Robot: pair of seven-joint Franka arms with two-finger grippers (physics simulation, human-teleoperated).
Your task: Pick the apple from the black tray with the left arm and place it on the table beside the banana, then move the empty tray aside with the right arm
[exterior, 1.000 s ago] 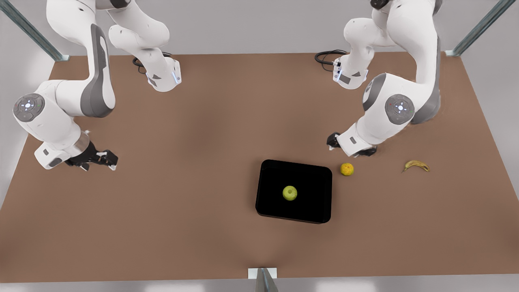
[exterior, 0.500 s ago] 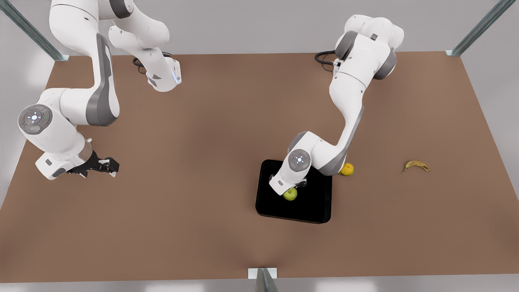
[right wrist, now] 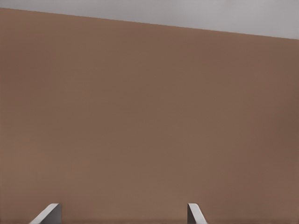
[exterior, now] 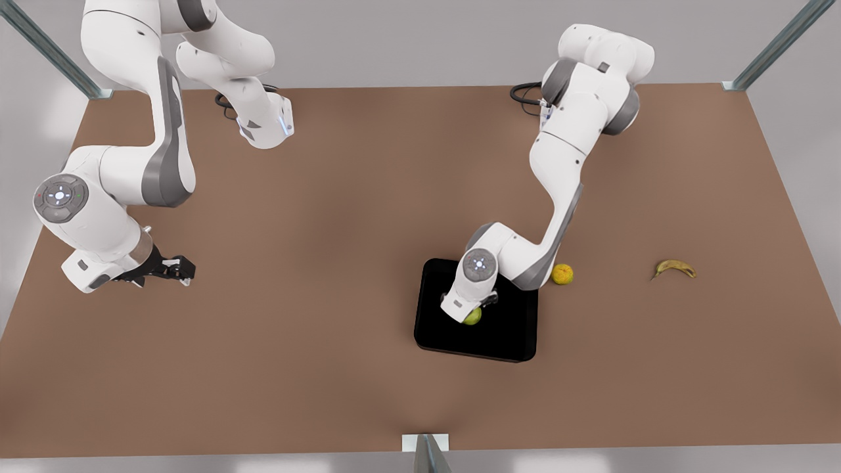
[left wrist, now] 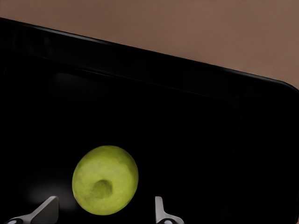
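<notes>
Left gripper hangs low over the black tray, fingers spread wide to either side of the apple but not closed on it; the apple sits near the tray's middle with its dark stem dimple facing up toward the wrist camera. The tray lies flat on the table, its long axis running roughly left to right across the front view. An orange-yellow round fruit rests just beside the tray's far corner on the front view's right; the banana lies farther right, long axis across the view; right gripper waits well apart over bare table at the front view's left, fingers wide.
</notes>
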